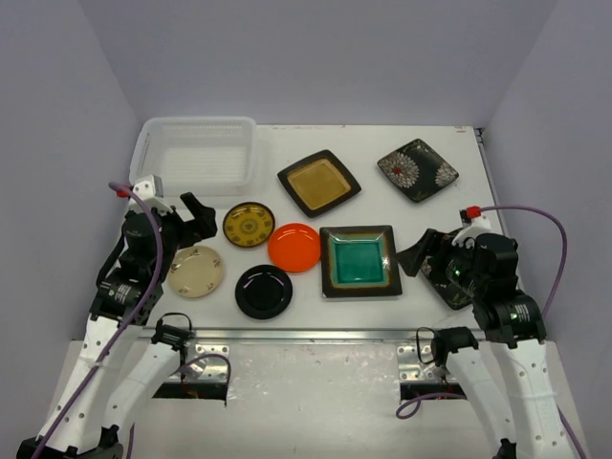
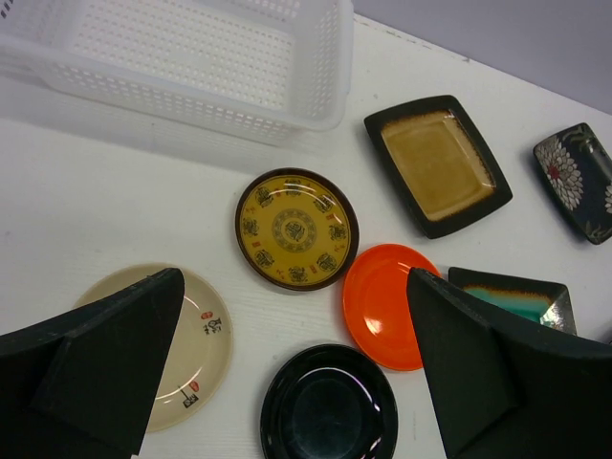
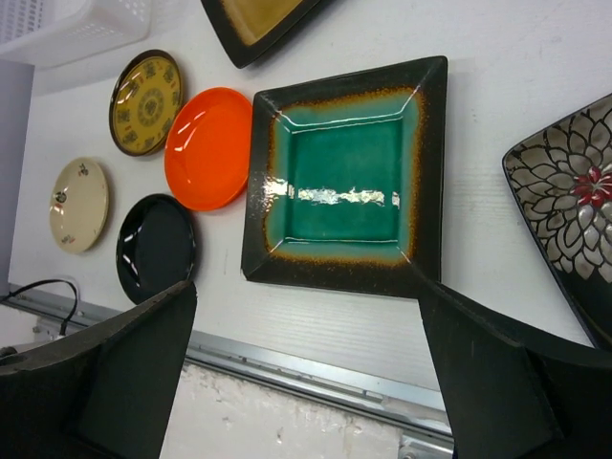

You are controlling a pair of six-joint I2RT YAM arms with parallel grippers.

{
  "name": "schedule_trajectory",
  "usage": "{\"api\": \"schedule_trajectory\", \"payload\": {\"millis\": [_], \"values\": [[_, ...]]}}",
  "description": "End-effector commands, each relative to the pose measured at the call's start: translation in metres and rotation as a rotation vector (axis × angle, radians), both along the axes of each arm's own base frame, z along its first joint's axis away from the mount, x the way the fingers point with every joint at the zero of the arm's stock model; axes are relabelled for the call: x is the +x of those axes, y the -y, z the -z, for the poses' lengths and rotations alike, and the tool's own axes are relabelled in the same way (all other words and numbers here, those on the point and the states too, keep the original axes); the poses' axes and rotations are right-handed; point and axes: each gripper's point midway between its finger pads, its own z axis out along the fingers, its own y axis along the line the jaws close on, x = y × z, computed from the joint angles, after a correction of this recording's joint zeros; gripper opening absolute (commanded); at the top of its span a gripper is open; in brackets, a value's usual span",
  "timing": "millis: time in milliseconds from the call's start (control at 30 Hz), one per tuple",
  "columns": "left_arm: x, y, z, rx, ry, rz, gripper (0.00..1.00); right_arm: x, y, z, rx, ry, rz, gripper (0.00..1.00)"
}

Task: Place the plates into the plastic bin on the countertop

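Observation:
The white plastic bin stands empty at the back left of the countertop. The other plates lie flat: amber square, flowered black square, yellow-patterned, orange, teal square, cream, black round. A second flowered plate lies right of the teal one, mostly under my right arm. My left gripper is open and empty above the round plates. My right gripper is open and empty just right of the teal plate.
A metal rail runs along the near table edge. Grey walls close in the back and both sides. The orange plate touches the teal plate's left edge. A black cable lies by the rail at the left.

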Motion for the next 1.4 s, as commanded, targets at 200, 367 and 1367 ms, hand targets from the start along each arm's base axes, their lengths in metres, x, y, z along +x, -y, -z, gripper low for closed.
{"api": "schedule_trajectory", "payload": {"millis": [200, 367, 1367], "values": [[0.006, 0.002, -0.003, -0.010, 0.012, -0.008, 1.00, -0.002, -0.036, 0.004, 0.312, 0.015, -0.034, 0.99], [0.009, 0.005, 0.002, -0.010, -0.010, 0.005, 1.00, 0.003, -0.054, 0.042, 0.576, -0.069, 0.014, 0.99], [0.008, 0.006, 0.002, -0.012, -0.003, 0.011, 1.00, -0.023, -0.006, 0.184, 0.623, -0.623, 0.761, 0.99]]}}
